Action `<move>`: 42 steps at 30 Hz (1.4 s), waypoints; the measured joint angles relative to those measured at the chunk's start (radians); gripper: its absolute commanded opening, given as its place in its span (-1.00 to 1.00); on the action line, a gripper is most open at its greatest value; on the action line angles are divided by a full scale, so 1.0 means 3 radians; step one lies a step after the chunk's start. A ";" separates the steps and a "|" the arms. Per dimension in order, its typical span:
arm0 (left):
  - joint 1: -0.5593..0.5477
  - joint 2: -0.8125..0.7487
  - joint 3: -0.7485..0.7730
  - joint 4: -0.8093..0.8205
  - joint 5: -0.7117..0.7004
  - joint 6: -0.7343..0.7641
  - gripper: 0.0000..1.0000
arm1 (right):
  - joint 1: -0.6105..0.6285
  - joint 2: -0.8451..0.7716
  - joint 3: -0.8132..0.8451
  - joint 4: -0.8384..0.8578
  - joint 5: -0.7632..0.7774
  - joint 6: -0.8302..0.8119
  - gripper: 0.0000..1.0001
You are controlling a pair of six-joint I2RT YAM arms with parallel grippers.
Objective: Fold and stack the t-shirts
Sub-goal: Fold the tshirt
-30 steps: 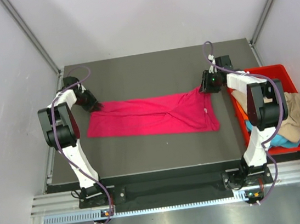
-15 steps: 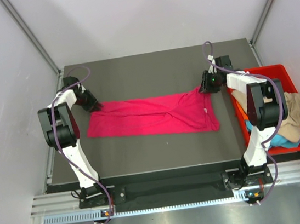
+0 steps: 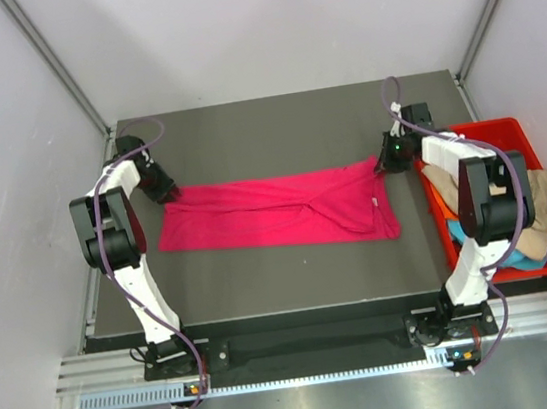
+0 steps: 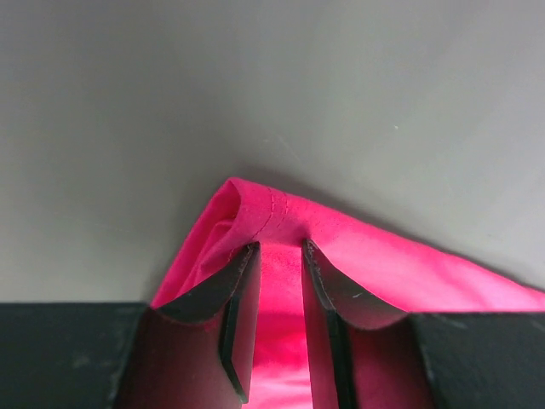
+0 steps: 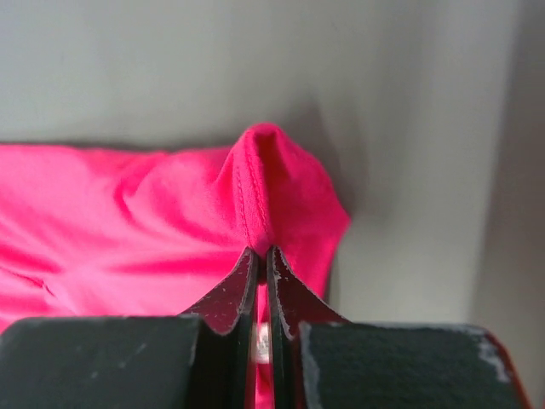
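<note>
From above, the left gripper [image 3: 175,191] and right gripper [image 3: 381,163] are too small to show how their jaws sit on the pink shirt [image 3: 275,212]. At the right of the frame, the right arm [image 3: 485,199] covers part of the red bin [image 3: 493,124], the beige shirt [image 3: 544,191] and most of the blue shirt [image 3: 509,257]. In both wrist views the pink shirt runs off the bottom edge.
</note>
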 measured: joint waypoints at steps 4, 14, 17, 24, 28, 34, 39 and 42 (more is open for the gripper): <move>-0.0006 0.0001 0.0017 -0.0023 -0.0084 0.0014 -0.35 | -0.0005 -0.0209 -0.0177 -0.0051 0.0048 0.0011 -1.00; -0.0010 0.0013 0.0047 -0.0058 -0.0120 0.0029 -0.34 | -0.0005 -0.0271 -0.0528 -0.0047 0.0198 0.0103 -1.00; -0.0011 0.0020 0.0074 -0.0088 -0.0131 0.0037 -0.34 | -0.0005 -0.0272 -0.0561 -0.0046 0.0253 0.0154 -1.00; -0.0003 0.0051 0.0154 -0.0145 -0.0153 0.0062 -0.24 | -0.0005 -0.0308 -0.0558 -0.0028 0.0257 0.0225 -0.66; 0.0000 0.0064 0.0229 -0.0209 -0.0106 0.0093 -0.14 | -0.0005 -0.0324 -0.0543 -0.0062 0.0221 0.0211 -0.39; 0.0010 -0.0079 0.0299 -0.0281 -0.0039 0.0122 -0.10 | 0.0078 -0.0825 -0.0472 -0.0318 0.0383 0.0080 -0.44; 0.0005 -0.0642 0.0107 -0.0182 0.0215 0.0076 -0.13 | 0.0566 -0.1255 -0.0390 -0.0333 0.0633 -0.0134 -0.48; -0.0027 -0.1072 -0.0244 -0.0011 0.0478 0.0019 -0.14 | 0.1069 -0.1320 -0.0395 -0.0308 0.0779 -0.0286 -0.41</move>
